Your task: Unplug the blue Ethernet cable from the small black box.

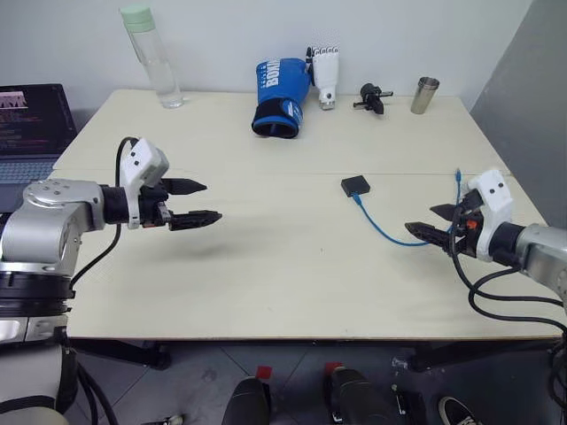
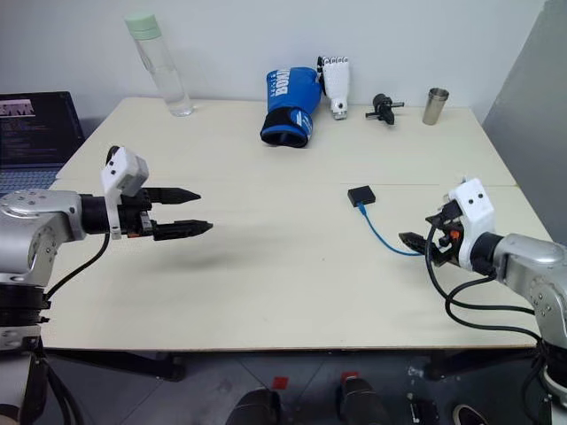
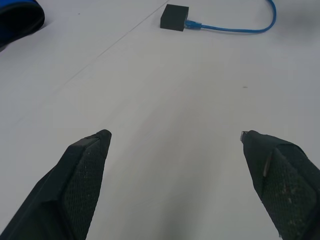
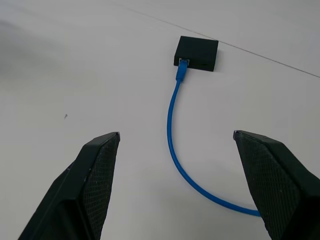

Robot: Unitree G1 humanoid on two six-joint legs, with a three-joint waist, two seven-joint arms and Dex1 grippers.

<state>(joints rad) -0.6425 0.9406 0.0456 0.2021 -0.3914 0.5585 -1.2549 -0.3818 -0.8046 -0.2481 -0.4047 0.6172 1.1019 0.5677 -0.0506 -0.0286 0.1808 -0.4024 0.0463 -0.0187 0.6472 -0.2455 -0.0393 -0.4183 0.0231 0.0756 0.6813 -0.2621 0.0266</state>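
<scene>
Nearest the head camera, both grippers hang above the pale table (image 1: 266, 292) with nothing between their fingers. On one side the left gripper (image 1: 197, 202) has its jaws spread wide, pointing across the bare middle of the tabletop toward the right. Opposite it, the right gripper (image 1: 436, 222) is likewise spread and empty, pointing left over the near end of the cable.

By size, after the table comes the laptop (image 1: 31, 124) at the far left edge, then the blue boxing glove (image 1: 279, 99) at the back, the clear bottle (image 1: 155, 57) with a pale green cap standing upright beside it, a white robot hand (image 1: 325, 73), a metal cup (image 1: 424, 95) and a black knobbed gadget (image 1: 372, 97).

Right of centre lies the box (image 1: 355, 185), flat on the table. Its near edge carries the cable (image 4: 172, 145), plugged in; the cord curves away toward the right gripper and rests on the tabletop, touching neither gripper.
</scene>
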